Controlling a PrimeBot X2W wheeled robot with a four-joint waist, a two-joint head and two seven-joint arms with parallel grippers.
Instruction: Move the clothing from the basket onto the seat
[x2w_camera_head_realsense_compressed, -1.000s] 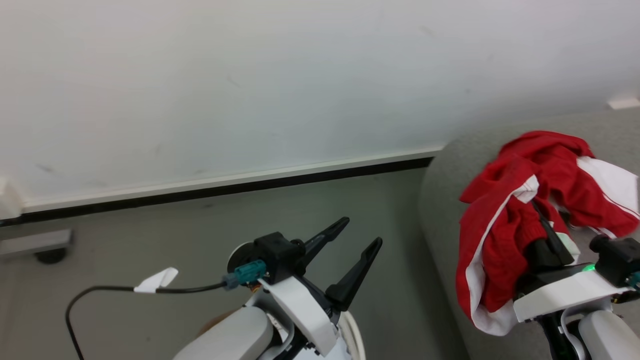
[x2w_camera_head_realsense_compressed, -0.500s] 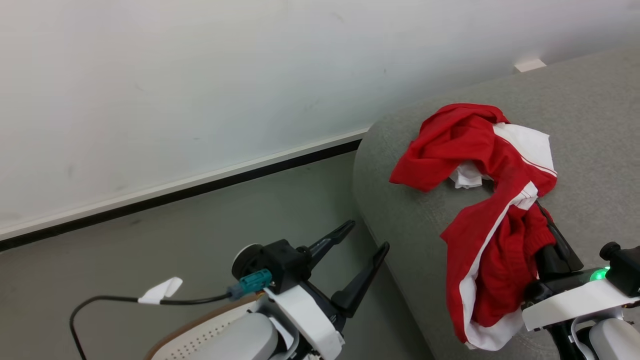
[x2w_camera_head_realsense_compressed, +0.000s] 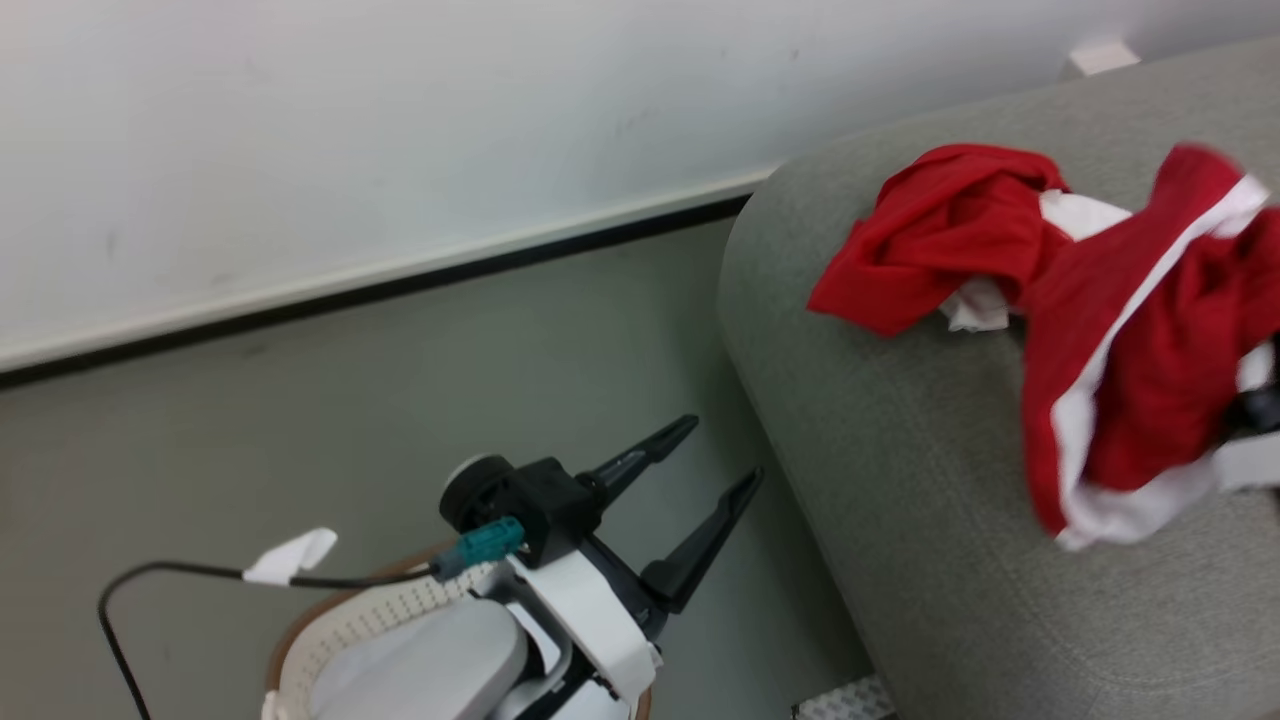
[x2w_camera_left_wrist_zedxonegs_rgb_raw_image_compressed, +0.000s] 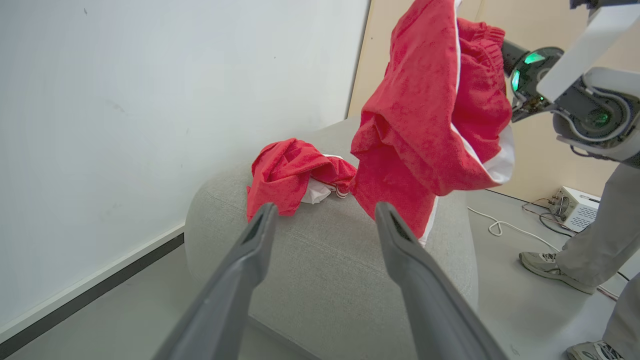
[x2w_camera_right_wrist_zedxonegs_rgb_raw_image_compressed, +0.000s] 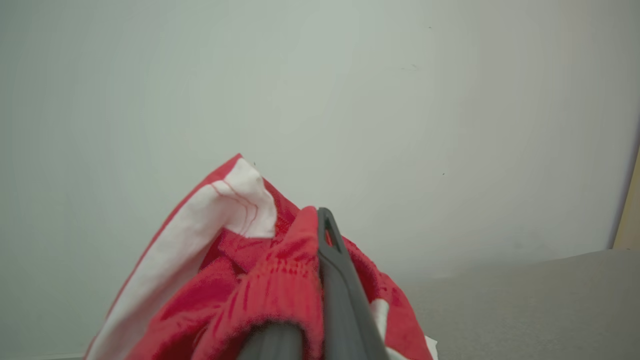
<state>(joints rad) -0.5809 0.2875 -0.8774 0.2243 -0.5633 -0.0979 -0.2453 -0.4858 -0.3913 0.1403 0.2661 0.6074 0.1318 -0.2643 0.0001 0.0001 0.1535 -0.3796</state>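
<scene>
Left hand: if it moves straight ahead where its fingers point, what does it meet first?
Probably the seat, at its rounded edge just below the lying red clothing; depth from the left hand is unclear.

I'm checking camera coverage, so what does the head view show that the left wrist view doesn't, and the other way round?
Head view, not left wrist: the basket under the left arm and a white-tagged cable. Left wrist, not head: a person's legs and a white box on the floor. Both: the seat, one red garment lying on it, another red garment hanging from the shut right gripper, and the open left gripper.
</scene>
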